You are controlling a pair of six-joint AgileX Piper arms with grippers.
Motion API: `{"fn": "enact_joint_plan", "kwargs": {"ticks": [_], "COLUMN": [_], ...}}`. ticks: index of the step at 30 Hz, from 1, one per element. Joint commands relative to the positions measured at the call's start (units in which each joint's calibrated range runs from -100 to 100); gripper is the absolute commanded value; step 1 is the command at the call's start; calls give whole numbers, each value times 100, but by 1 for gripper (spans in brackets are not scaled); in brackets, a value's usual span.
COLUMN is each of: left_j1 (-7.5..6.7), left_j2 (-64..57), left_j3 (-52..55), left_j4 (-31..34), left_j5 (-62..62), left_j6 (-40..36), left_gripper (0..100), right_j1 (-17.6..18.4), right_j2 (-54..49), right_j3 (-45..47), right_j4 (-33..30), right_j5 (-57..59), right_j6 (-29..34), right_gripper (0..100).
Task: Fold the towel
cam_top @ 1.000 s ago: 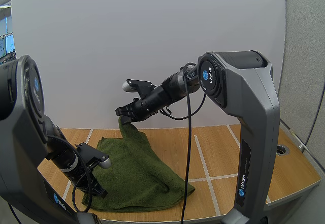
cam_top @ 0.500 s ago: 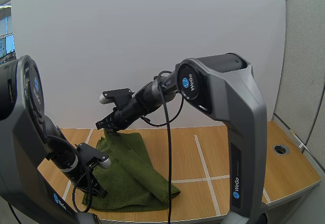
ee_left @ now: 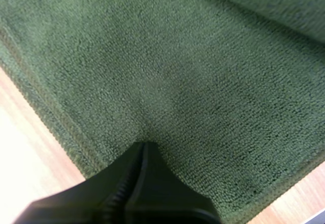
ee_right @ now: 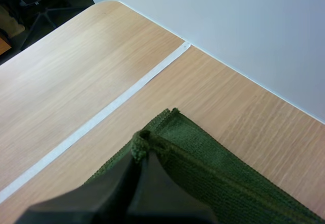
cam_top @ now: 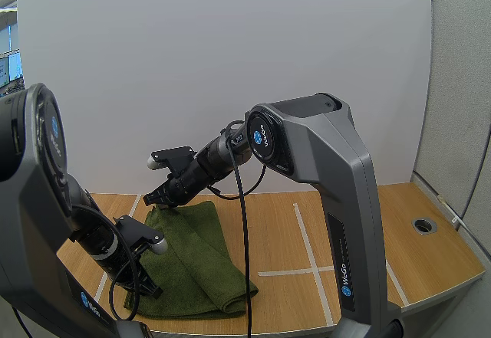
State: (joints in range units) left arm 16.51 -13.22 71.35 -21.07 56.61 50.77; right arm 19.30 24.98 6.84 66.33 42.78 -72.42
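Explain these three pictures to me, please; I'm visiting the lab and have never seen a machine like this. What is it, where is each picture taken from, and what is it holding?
This is a robot with two arms working at a wooden table. Each arm ends in a gripper, a pincer of two black fingers. The wide picture comes from a camera behind and above the arms, looking forward and down. The other two come from small cameras riding on each arm's wrist, looking along its own fingers. On the table lies one green towel, partly doubled over. The right gripper is closed on a corner of it, at the towel's far end. The left gripper is closed too, its tips dug into the cloth close to an edge at the near end, apparently pinching it.
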Motion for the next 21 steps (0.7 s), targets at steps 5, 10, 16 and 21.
{"fn": "enact_joint_plan", "kwargs": {"ticks": [5,10,16,21], "left_j1": [-14,-14,-14,-14], "left_j2": [143,143,143,102], "left_j3": [325,327,327,327], "left_j4": [5,-23,-99,-113], "left_j5": [-300,-286,-209,-207], "left_j6": [42,42,42,42], "left_gripper": [0,0,0,0], "right_j1": [7,7,-1,-185], "right_j2": [-46,-46,-75,-308], "right_j3": [-48,-48,-48,-48], "right_j4": [172,213,227,-246], "right_j5": [-384,-636,-707,-123], "right_j6": [-62,-70,-70,208], "right_gripper": [25,45,45,44]}}
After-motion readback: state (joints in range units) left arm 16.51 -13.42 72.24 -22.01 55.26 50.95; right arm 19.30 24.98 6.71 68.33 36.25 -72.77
